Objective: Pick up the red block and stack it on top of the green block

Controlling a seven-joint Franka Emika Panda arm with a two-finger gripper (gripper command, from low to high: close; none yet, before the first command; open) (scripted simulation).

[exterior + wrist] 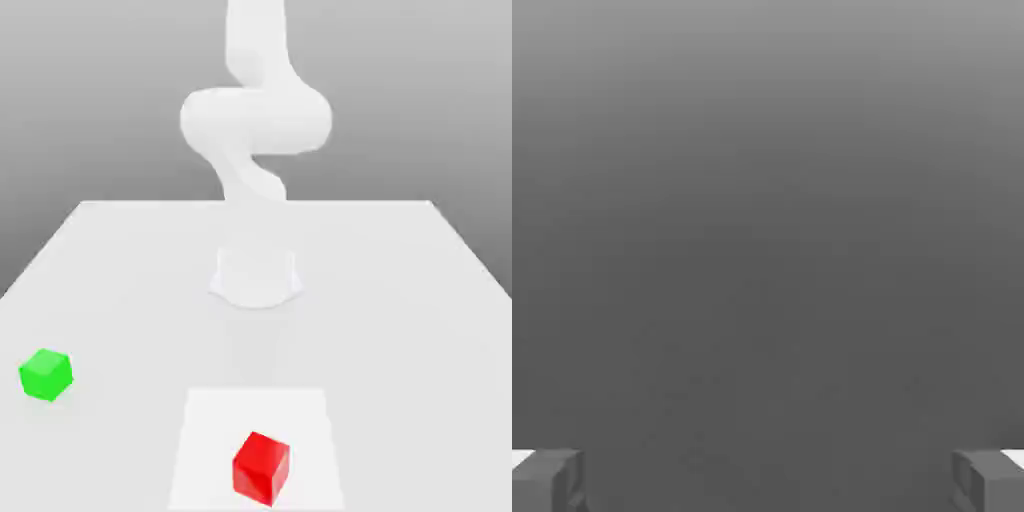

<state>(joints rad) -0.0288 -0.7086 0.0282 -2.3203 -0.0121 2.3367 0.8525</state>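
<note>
My jaws (768, 482) stand wide apart, released, with nothing between them. Outward from them runs my arm (256, 120), upright over the table (400, 300). Away from the jaws, on the pale square (215, 420) of the table, lies the red block (261, 468), ungrasped; the green block (46, 375) sits well apart from it, toward the exterior view's left. I judge the step in hand to be the approach to red, with stacking not begun. The next move calls for bringing the open jaws over red, turned to match its faces, then lowering them around it.
</note>
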